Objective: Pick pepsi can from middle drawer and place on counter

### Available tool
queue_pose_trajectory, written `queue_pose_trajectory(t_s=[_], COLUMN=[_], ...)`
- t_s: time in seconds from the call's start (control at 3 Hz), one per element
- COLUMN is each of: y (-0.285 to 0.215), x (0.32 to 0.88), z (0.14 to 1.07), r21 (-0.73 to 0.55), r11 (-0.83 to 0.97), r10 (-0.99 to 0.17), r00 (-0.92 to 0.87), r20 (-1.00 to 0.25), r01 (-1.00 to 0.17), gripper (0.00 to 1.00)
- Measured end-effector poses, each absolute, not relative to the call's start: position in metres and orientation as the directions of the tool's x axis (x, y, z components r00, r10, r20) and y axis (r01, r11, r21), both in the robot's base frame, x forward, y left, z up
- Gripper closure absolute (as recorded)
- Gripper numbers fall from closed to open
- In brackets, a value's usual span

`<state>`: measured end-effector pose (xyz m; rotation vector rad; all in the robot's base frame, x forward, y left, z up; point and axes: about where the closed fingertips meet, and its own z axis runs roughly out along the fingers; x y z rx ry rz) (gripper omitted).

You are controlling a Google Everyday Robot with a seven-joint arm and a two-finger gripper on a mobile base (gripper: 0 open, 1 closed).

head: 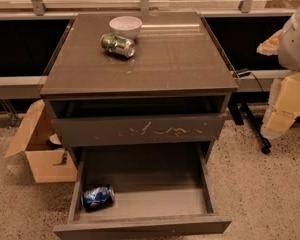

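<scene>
The pepsi can (97, 197) is blue and lies on its side in the front left corner of the middle drawer (155, 202), which is pulled fully open at the bottom of the cabinet. The counter (175, 59) is the glossy dark-brown top above it. My gripper (284, 109) shows as pale yellow blocks under a white arm part at the right edge. It is off to the right of the cabinet, level with the counter's front edge and far from the can. It holds nothing that I can see.
A green-silver can (118, 45) lies on its side next to a white bowl (125, 25) at the counter's back left. A scratched drawer front (140, 130) sits above the open drawer. A cardboard box (40, 151) stands left of the cabinet. A black wheeled leg (255, 129) is at the right.
</scene>
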<state>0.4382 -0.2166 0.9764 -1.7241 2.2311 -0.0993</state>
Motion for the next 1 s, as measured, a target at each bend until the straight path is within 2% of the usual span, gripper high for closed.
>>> queue_pose_trajectory(t_s=[0.67,1.0], y=[-0.208,-0.188], x=[0.449,0.467], z=[0.962,0.924], r21=[-0.216,-0.152], r11=[0.254,0.225], r10=[-0.948,-0.929], r00=[-0.199,-0.166], r20=[-0.247,-0.330], r01=[-0.943,-0.962], gripper=[0.00,0.00])
